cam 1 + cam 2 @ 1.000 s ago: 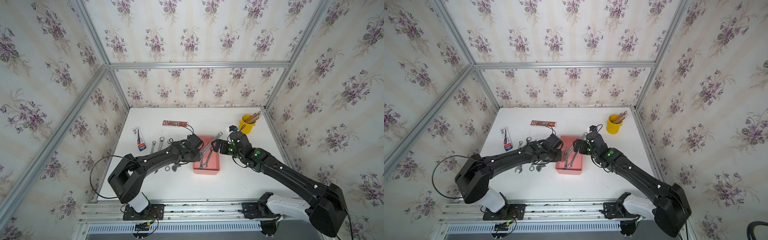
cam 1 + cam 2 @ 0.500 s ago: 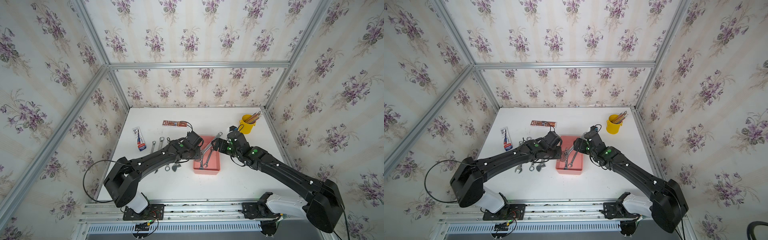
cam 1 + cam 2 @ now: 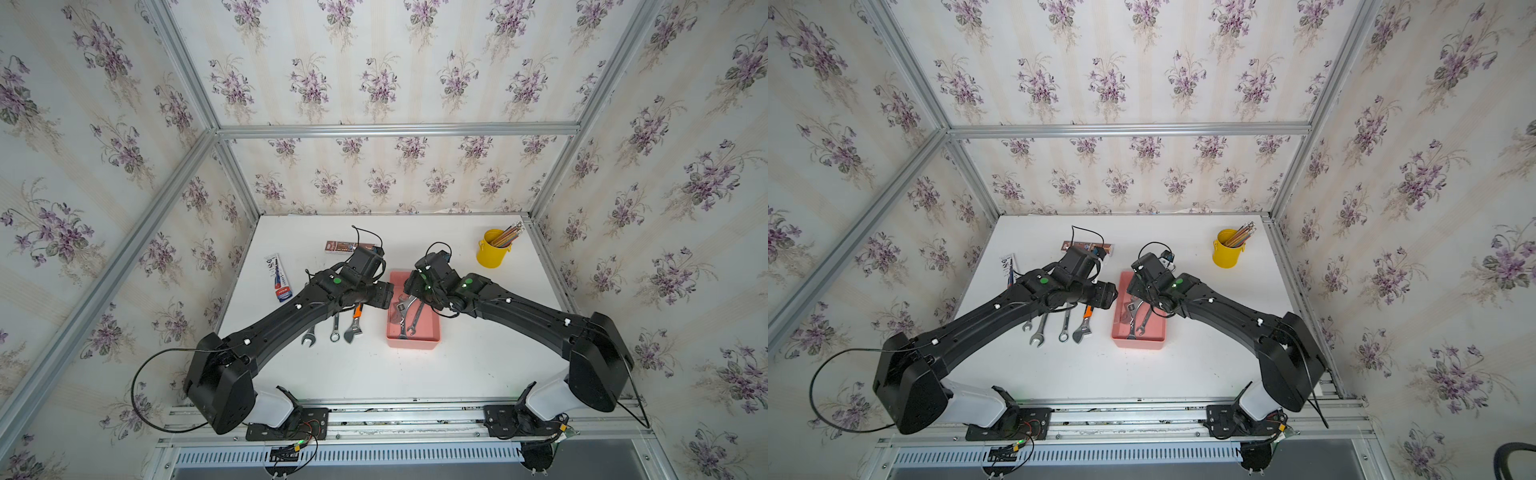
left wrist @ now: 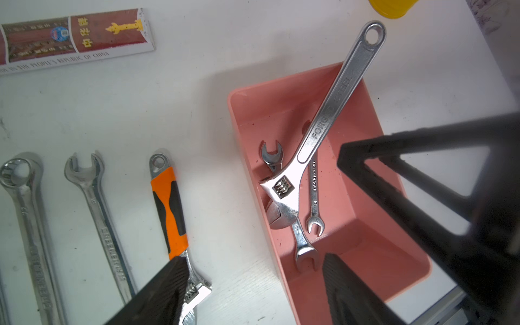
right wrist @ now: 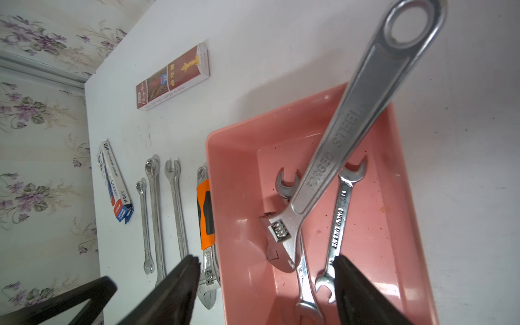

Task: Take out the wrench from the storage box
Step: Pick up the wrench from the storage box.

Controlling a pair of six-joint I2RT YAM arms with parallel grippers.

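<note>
Two black robot arms meet over a white table (image 3: 457,374), with a pink box (image 3: 411,344) between them. The big wrench (image 4: 323,126), a silver adjustable one, sits in the box. Its head is on the box floor, and its handle leans up over the rim at the far end and sticks out past it. Two small wrenches (image 4: 313,183) lie flat under it.

The right gripper (image 5: 267,260) hovers above the box with its fingers spread wide and empty. The big wrench's head lies below the gap. The left gripper (image 4: 254,261) hangs just beside the box's left wall, also spread wide and holding nothing. One of its fingers is above the head of the orange wrench (image 4: 168,208), which lies on the table at the end of a row of wrenches (image 5: 157,213).

The step in hand looks like the reach into the box, probably by the right arm for the big wrench, with no grip made yet. The next move calls for lowering the fingers across the handle's narrow width and closing firmly. The wrench must then lift clear of the rim without dragging the small wrenches or shifting the box, and without meeting the left gripper close by
</note>
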